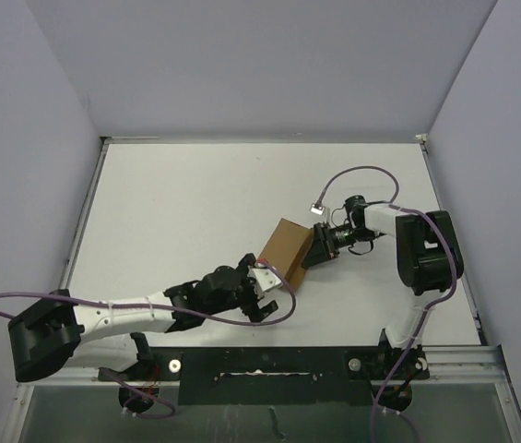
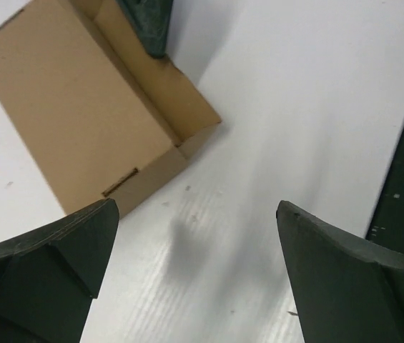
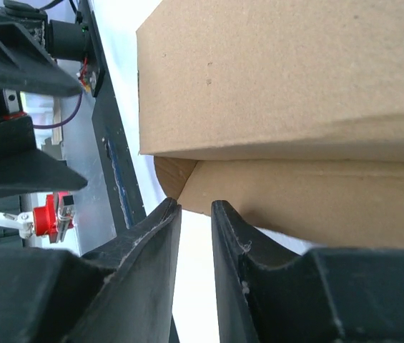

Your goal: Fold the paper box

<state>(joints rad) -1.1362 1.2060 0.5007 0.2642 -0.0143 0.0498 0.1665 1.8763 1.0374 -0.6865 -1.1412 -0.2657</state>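
top view, paper box [image 1: 286, 247]: brown, on the white tabletop [image 1: 195, 203], centre of frame.
top view, left gripper [image 1: 269, 286]: just below and left of the box.
top view, right gripper [image 1: 315, 249]: against the box's right side.
left wrist view: fingers spread wide, nothing between them; box at upper left, apart from them.
right wrist view: fingers nearly together with a thin slit between; tips at the box's lower flap edge; cannot tell if they pinch it.

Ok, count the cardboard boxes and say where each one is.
1. The paper box sits on the table, between the left gripper at its near corner and the right gripper at its right end. No second box shows.
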